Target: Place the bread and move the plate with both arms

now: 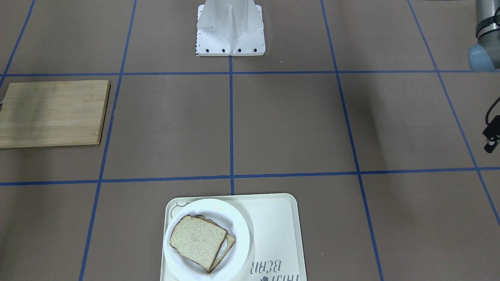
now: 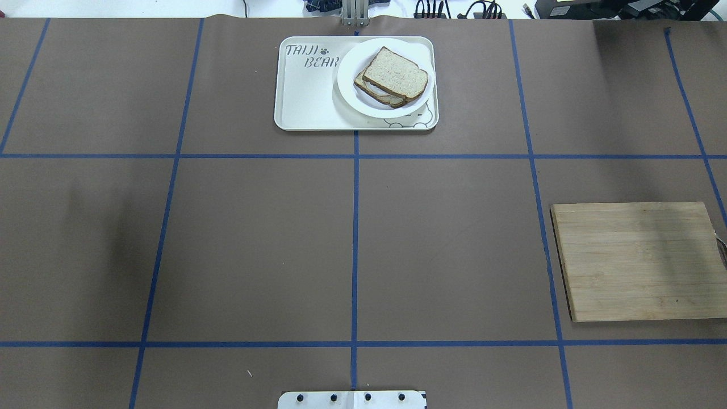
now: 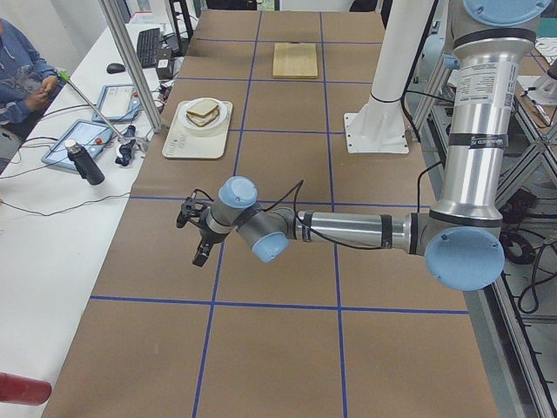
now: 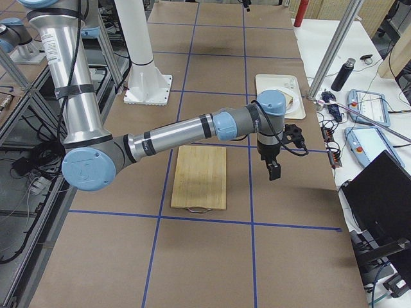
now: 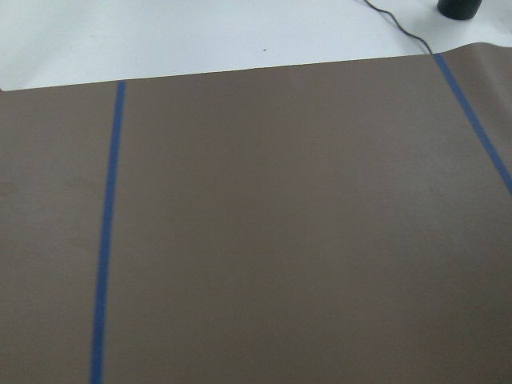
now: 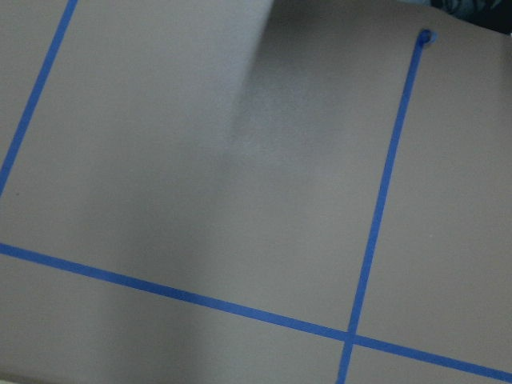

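Bread [image 2: 395,72] is on plate [image 2: 347,79], plate on tray [image 2: 301,96]; we judge task approx done. Left gripper [image 3: 193,235] & right gripper [image 4: 274,170] hover well apart from it, and both jaws are open. Next: just park both.

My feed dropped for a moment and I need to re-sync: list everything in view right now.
bread: one, pale, brown crust, topmost on the plate
second slice: one, same colour, under it
plate: one, white, tray's right half
tray: one, cream, far middle of the table
cutting board: one, light wood, table's right side
stand: one, white, at the robot's base
left gripper: one, black, above bare table
right gripper: one, black, above table beside cutting board
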Action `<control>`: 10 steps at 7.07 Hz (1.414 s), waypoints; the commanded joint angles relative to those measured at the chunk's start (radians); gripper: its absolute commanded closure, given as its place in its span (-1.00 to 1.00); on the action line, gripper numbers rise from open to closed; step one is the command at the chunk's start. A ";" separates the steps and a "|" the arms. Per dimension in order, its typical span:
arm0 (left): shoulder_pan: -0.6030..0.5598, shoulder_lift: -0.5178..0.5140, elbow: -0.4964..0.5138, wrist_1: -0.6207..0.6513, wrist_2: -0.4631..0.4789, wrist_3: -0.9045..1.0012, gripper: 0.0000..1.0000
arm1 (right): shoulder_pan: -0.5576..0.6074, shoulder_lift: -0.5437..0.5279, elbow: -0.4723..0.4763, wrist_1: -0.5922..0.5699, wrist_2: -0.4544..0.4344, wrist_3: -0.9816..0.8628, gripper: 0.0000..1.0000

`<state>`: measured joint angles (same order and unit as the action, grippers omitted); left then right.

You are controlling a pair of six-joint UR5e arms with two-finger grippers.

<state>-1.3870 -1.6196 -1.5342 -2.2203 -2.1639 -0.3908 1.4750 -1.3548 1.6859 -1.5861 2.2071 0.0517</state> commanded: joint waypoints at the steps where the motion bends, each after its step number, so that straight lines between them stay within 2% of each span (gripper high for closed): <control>1: -0.122 0.042 -0.222 0.422 -0.198 0.164 -0.97 | 0.016 0.025 0.008 -0.084 0.002 0.000 -1.00; 2: -0.118 0.129 -0.312 0.465 -0.195 0.165 -0.97 | 0.016 0.019 0.032 -0.112 0.008 0.002 -1.00; 4: -0.115 0.185 -0.317 0.429 -0.206 0.164 -0.97 | 0.013 0.005 0.034 -0.114 0.064 0.002 -1.00; 6: -0.113 0.194 -0.349 0.426 -0.229 0.152 -0.97 | -0.002 -0.013 0.031 -0.101 0.075 0.002 -1.00; 8: -0.113 0.196 -0.354 0.383 -0.251 0.147 -0.97 | -0.088 -0.009 0.031 -0.098 0.048 0.000 -1.00; 10: -0.106 0.198 -0.347 0.389 -0.251 0.022 -0.97 | -0.119 -0.018 0.041 -0.098 0.040 0.000 -1.00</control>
<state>-1.4959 -1.4239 -1.8856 -1.8311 -2.4098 -0.3059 1.3767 -1.3685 1.7193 -1.6848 2.2511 0.0524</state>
